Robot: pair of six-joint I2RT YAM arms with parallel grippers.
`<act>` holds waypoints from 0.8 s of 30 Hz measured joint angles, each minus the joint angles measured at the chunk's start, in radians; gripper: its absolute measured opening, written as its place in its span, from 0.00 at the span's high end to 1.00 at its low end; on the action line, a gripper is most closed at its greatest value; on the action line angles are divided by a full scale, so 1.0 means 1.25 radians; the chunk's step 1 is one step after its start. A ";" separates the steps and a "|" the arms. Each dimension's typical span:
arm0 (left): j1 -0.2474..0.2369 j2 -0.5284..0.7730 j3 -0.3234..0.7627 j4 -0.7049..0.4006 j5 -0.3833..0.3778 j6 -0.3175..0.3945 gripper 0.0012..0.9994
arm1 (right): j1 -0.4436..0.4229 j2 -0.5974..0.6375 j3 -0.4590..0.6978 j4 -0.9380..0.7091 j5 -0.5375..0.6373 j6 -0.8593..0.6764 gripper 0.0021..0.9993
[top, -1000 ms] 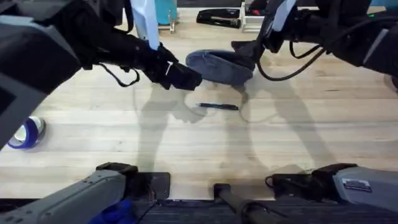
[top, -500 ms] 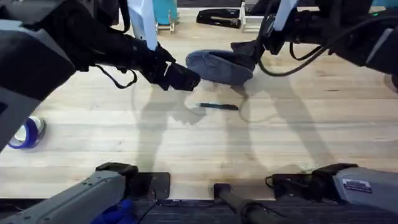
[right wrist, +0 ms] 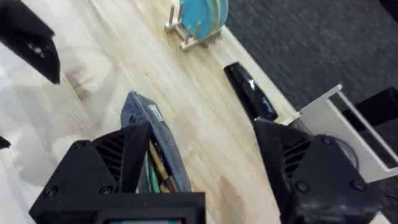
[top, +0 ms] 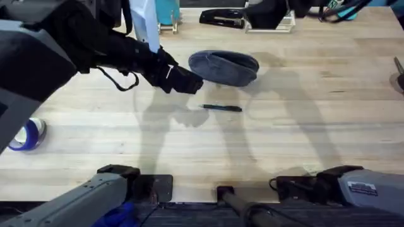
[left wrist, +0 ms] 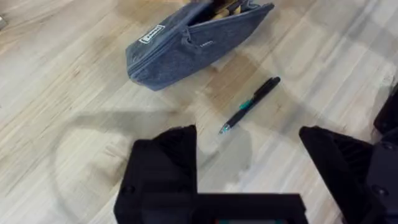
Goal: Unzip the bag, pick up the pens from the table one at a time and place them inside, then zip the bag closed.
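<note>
Light plank table [top: 328, 120] carries the bag [top: 224, 67] lying unzipped, what seem to be pens inside, with one pen [top: 221, 108] just in front of it. Left gripper [left wrist: 249, 168] hovers over that pen, fingers spread. Right gripper [right wrist: 202, 162], fingers also spread, hangs beyond the bag.

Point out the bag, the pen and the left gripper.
bag [top: 222, 67]: overhead view, middle of its grey fabric side.
pen [left wrist: 250, 105]: left wrist view, mid-barrel at the bluish section.
left gripper [top: 196, 81]: overhead view, between its fingertips.

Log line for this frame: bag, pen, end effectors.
bag: unzipped, pens inside | pen: on table beside bag | left end effector: open above pen | right end effector: open, empty, beyond bag
</note>
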 joint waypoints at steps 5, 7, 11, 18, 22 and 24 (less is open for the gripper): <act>0.000 0.000 0.000 0.000 0.000 0.000 0.00 | 0.018 0.002 0.051 -0.013 0.000 0.017 0.17; 0.000 0.000 0.000 0.000 0.000 0.000 0.00 | 0.032 0.006 0.063 -0.013 0.000 0.023 0.38; 0.000 0.000 0.000 0.000 0.000 0.000 0.00 | 0.059 0.028 0.078 -0.014 0.000 0.032 0.92; 0.000 0.000 0.000 0.000 0.000 0.000 0.00 | 0.076 0.067 0.082 -0.060 0.000 0.040 0.97; 0.000 0.000 0.000 0.000 0.000 0.000 0.00 | 0.076 0.094 0.084 -0.123 0.001 0.040 0.97; 0.000 0.000 0.000 0.000 0.000 0.000 0.00 | 0.076 0.112 0.084 -0.154 0.009 0.041 0.97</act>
